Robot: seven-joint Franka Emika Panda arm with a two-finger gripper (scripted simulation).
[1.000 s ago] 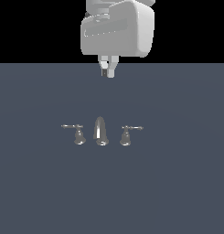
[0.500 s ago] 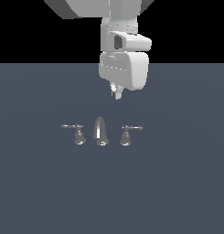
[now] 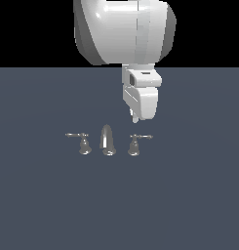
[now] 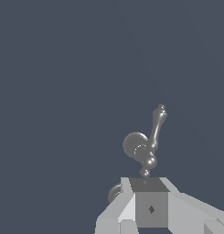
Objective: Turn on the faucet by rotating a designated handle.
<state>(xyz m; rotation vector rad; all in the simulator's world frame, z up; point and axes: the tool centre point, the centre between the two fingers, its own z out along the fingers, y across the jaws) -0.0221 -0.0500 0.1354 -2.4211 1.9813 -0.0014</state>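
Note:
The chrome faucet stands on the dark grey surface: a tapered spout [image 3: 107,140] with a handle on each side. The designated handle [image 3: 135,145] stands on the exterior view's right; its thin lever [image 3: 146,137] points right. The twin handle [image 3: 83,144] has its lever pointing left. My gripper [image 3: 135,117] hangs just above and slightly behind the designated handle, fingers together, holding nothing and not touching it. In the wrist view the handle [image 4: 144,150] and its lever [image 4: 157,123] lie just beyond my shut fingertips [image 4: 149,183]. The spout base [image 4: 114,193] peeks out beside the fingers.
The flat dark grey surface [image 3: 189,205] stretches all around the faucet. The large white arm body [image 3: 126,29] fills the upper middle of the exterior view.
The arm has moved away from the exterior camera and down and shifted to the exterior view's right. The gripper has gone from high up and nearer the exterior camera to just above the right-hand handle.

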